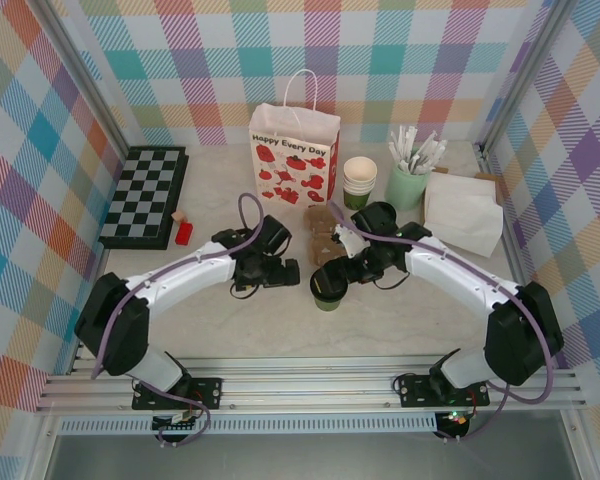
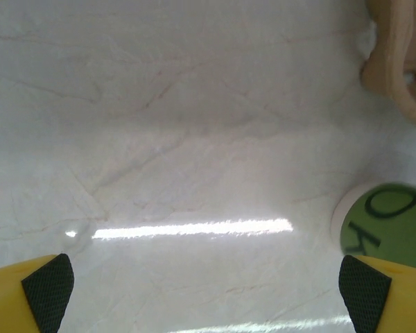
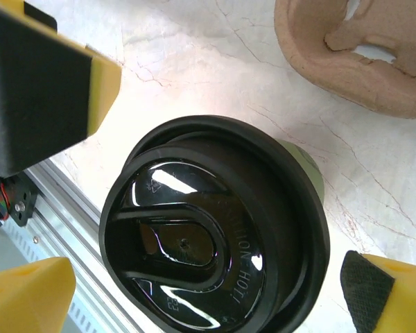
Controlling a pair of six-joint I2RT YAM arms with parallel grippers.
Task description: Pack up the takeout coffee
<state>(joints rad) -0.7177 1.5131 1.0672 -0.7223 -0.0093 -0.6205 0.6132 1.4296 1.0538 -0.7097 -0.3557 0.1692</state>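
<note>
Right end effector straddles the takeout coffee, fingers spread, elbow bent; left end effector, also released, faces it.

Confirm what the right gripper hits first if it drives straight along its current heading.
The black lid of the takeout coffee, centred between the right gripper's open fingers. It looks close, though depth is hard to judge. The brown pulp tray sits off-line.

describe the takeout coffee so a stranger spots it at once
Start at the strawberry gift bag at the back, centre. In front of it, just past the brown pulp carrier, stands the takeout coffee. Unlike the stacked green cups beside the bag, it wears a black lid.
</note>
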